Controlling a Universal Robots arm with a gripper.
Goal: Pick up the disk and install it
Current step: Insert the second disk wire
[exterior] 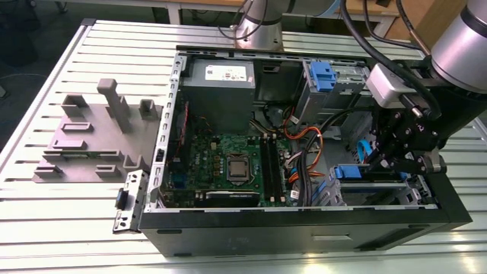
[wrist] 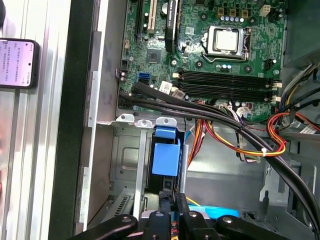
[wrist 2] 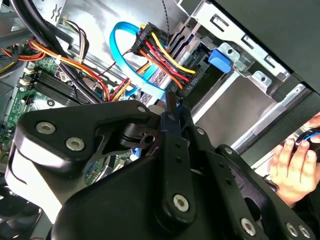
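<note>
Disk [wrist: 165,159] looks nearly seated in lower bay [exterior: 373,191] w/ gripper [exterior: 401,162] right over its rear edge, jaws nearly closed, final seating unconfirmed.

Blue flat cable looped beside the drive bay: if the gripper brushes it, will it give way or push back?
Probably gives way: the blue cable is a thin ribbon standing in a free loop, so it should bend, then spring back. Likely light, but its end runs beside the power wires, so a hard shove might strain its plug.
</note>
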